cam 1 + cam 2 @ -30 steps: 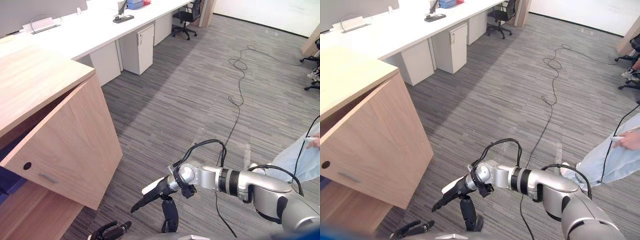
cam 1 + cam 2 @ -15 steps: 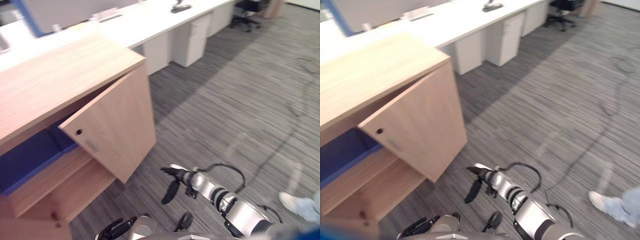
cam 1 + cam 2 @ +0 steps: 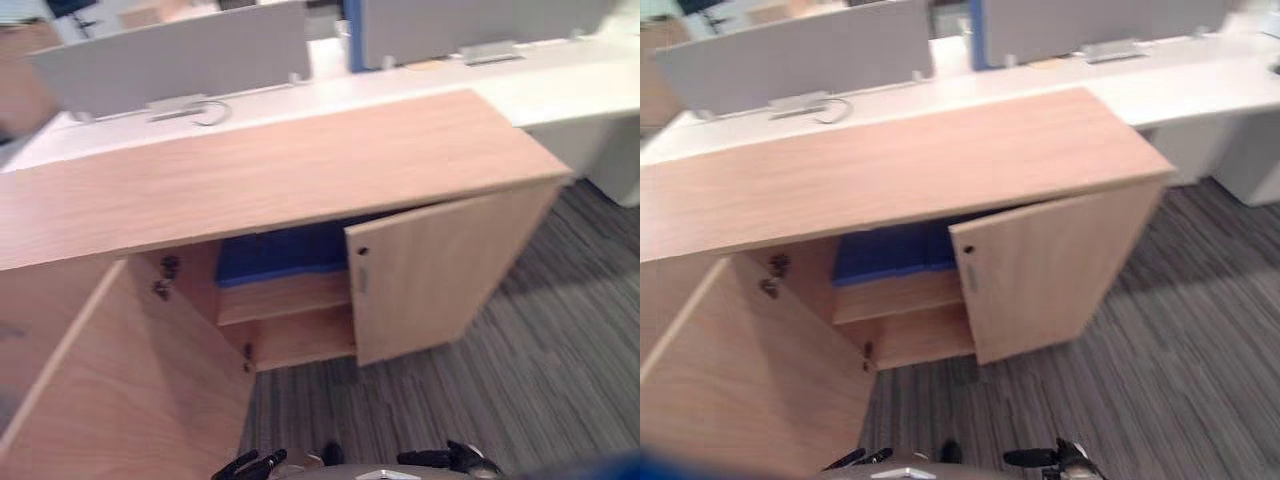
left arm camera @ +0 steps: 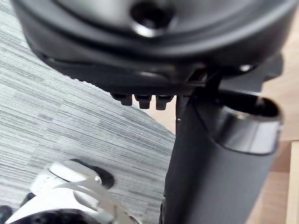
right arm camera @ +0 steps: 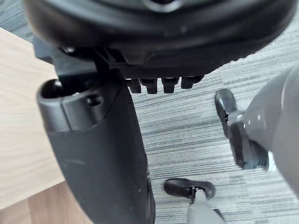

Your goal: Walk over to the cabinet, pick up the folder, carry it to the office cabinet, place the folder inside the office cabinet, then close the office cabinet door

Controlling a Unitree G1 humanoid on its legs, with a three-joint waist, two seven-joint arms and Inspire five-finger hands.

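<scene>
The office cabinet [image 3: 280,170] takes up most of my head views: a long, low wooden unit standing against a white desk [image 3: 570,85] with grey partition panels [image 3: 170,60] behind it. Both of its doors are open. The left door [image 3: 130,380] is swung fully outward toward me, and the right door [image 3: 440,270] is slightly ajar over the grey carpet [image 3: 560,380]. Between the doors the interior is exposed, with an upper shelf [image 3: 285,296] and an empty lower bay beneath it. A flat blue item lies on that shelf, which I judge to be the folder [image 3: 280,255]. It is set well back under the cabinet top, apart from both of my hands. My left hand [image 3: 250,466] and right hand [image 3: 445,459] hang low at the bottom edge of the head views, short of the cabinet. Each has loosely extended fingers and holds nothing, and the wrist views agree, showing carpet and wood past the fingertips with no object in either palm. Assessment: the pickup, carry and placement appear complete. The closing step is outstanding, and neither hand is yet in contact with a door. The right door carries a small handle [image 3: 362,281] near its free edge, and the left door has the longer swing to make.
</scene>
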